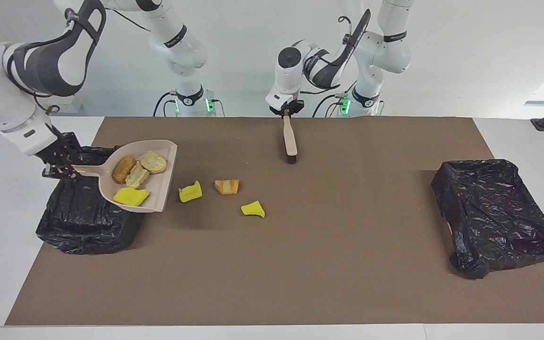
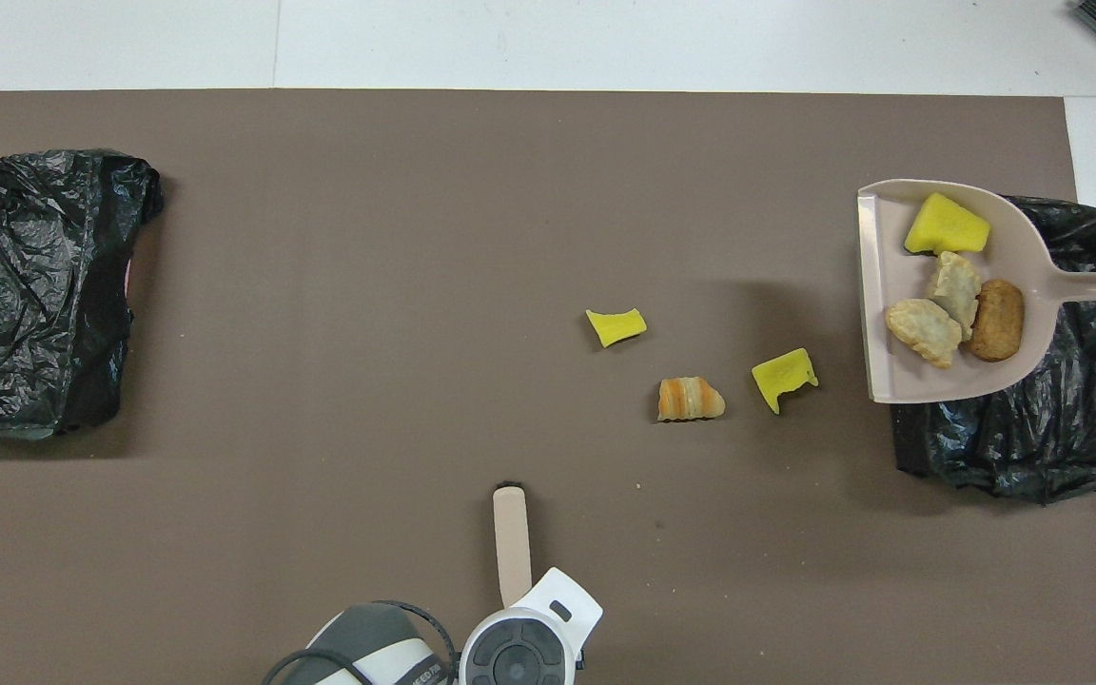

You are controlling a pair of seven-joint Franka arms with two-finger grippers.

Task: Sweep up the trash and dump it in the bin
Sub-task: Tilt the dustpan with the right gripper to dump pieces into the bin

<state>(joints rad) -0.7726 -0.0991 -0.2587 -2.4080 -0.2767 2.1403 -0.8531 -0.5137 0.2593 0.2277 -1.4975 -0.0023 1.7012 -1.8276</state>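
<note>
My right gripper (image 1: pixel 57 164) is shut on the handle of the beige dustpan (image 1: pixel 161 189), held level above the black-lined bin (image 1: pixel 88 231) at the right arm's end of the table. Several pieces of trash lie in the pan (image 2: pixel 876 285): a yellow chunk (image 2: pixel 946 226), two pale lumps and a brown one (image 2: pixel 997 319). Three pieces lie loose on the mat: a yellow chunk (image 1: pixel 190 192), an orange pastry lump (image 1: pixel 227 186) and another yellow chunk (image 1: pixel 253 209). My left gripper (image 1: pixel 286 112) is opening at the top of the beige brush (image 1: pixel 290 139), whose bristles rest on the mat.
A second black-lined bin (image 1: pixel 494 212) stands at the left arm's end of the table. The brown mat (image 1: pixel 324 264) covers most of the white table. The three loose pieces lie between the brush and the dustpan's open lip.
</note>
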